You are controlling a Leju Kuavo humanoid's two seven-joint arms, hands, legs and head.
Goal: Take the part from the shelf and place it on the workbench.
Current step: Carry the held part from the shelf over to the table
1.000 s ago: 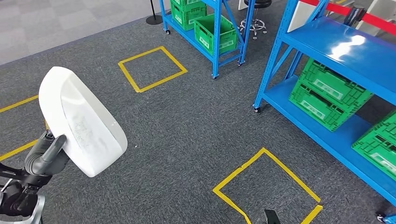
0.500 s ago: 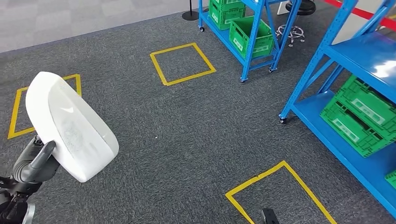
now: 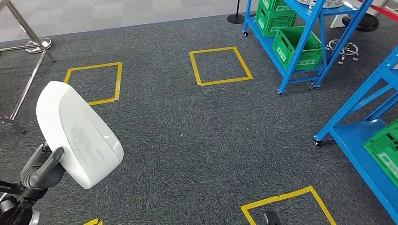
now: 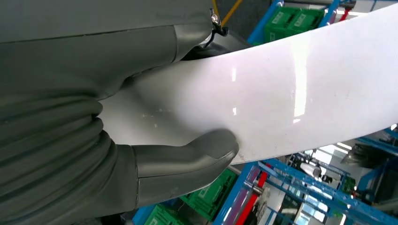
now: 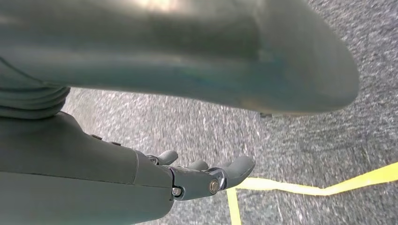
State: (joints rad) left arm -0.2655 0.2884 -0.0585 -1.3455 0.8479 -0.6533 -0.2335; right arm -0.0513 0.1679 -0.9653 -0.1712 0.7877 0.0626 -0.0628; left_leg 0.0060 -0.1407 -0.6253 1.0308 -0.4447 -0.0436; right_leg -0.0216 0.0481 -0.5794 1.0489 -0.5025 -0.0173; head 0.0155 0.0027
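Note:
A large white curved shell part (image 3: 77,132) is held up at the lower left of the head view, above the grey carpet. My left hand (image 3: 43,166) grips its lower edge, thumb on the white face. In the left wrist view the thumb (image 4: 187,154) presses on the glossy white part (image 4: 300,89), and the other fingers are hidden behind it. My right hand (image 5: 206,178) hangs over the carpet with its fingers loosely extended and nothing in it.
Blue shelving (image 3: 300,42) with green crates (image 3: 296,47) stands at the back right, and another blue rack (image 3: 366,140) is at the right edge. Yellow tape squares (image 3: 219,65) mark the carpet. A metal stand (image 3: 23,51) is at the far left.
The camera has swung left: shelves and tape squares slid to the right and a metal stand came into view. The white part stays in my left hand at the same place in the picture.

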